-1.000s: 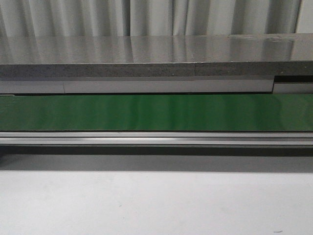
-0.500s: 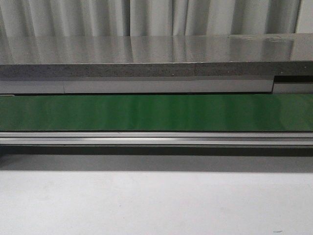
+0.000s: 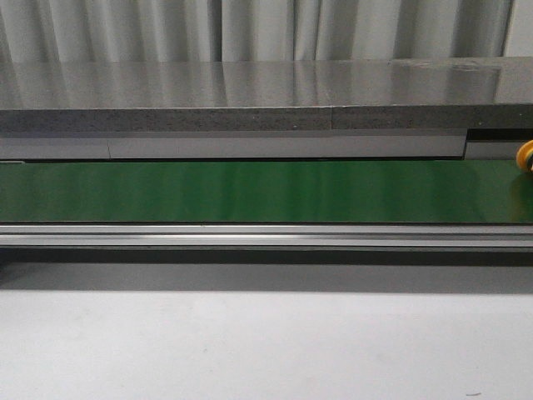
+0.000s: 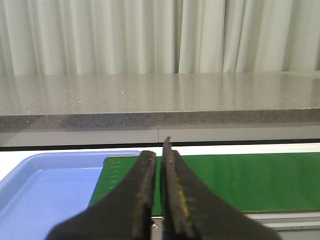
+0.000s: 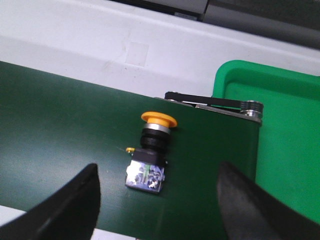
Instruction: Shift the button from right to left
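Note:
The button [image 5: 151,150] lies on its side on the green conveyor belt [image 5: 60,125], orange-yellow cap pointing away from my right gripper [image 5: 157,192]. That gripper hangs above it, open, its two black fingers spread wide on either side without touching it. In the front view only a sliver of the orange cap [image 3: 526,157] shows at the belt's far right edge. My left gripper [image 4: 159,165] is shut with nothing between its fingers, held over the left end of the belt [image 4: 250,180] beside a blue tray [image 4: 45,185]. Neither arm appears in the front view.
A green bin [image 5: 290,130] stands just past the belt's right end, by a black roller bracket [image 5: 215,104]. A grey stone counter [image 3: 250,92] runs behind the belt, with curtains beyond. An aluminium rail [image 3: 266,236] borders the belt's near side, with white tabletop [image 3: 266,350] in front.
The button's orange cap has come into sight at the far right edge of the front view; earlier the belt there showed nothing. All else is unchanged.

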You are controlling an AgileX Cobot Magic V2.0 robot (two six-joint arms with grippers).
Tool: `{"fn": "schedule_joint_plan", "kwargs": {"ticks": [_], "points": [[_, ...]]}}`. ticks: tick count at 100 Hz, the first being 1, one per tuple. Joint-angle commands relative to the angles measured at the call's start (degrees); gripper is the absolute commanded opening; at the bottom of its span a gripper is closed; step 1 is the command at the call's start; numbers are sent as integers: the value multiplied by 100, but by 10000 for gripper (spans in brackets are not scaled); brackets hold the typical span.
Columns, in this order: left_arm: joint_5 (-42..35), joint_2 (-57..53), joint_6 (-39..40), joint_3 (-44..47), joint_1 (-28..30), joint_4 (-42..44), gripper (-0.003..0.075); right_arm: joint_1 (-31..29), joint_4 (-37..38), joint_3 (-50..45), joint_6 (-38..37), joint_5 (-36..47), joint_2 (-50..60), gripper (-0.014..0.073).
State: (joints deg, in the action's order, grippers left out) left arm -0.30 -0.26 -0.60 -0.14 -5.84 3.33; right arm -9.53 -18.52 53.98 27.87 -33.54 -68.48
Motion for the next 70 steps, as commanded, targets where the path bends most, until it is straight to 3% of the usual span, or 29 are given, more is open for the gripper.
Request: {"fn": "schedule_joint_plan", "kwargs": {"ticks": [1, 26, 70], "points": [[-477, -211, 60, 240, 11, -48, 5, 66, -106, -395, 101, 751, 688, 466], [-477, -211, 60, 240, 11, -48, 5, 404, -182, -1942, 108, 1526, 2384, 466], [-477, -211, 60, 240, 11, -48, 5, 457, -457, -2937, 108, 997, 4710, 452]]}}
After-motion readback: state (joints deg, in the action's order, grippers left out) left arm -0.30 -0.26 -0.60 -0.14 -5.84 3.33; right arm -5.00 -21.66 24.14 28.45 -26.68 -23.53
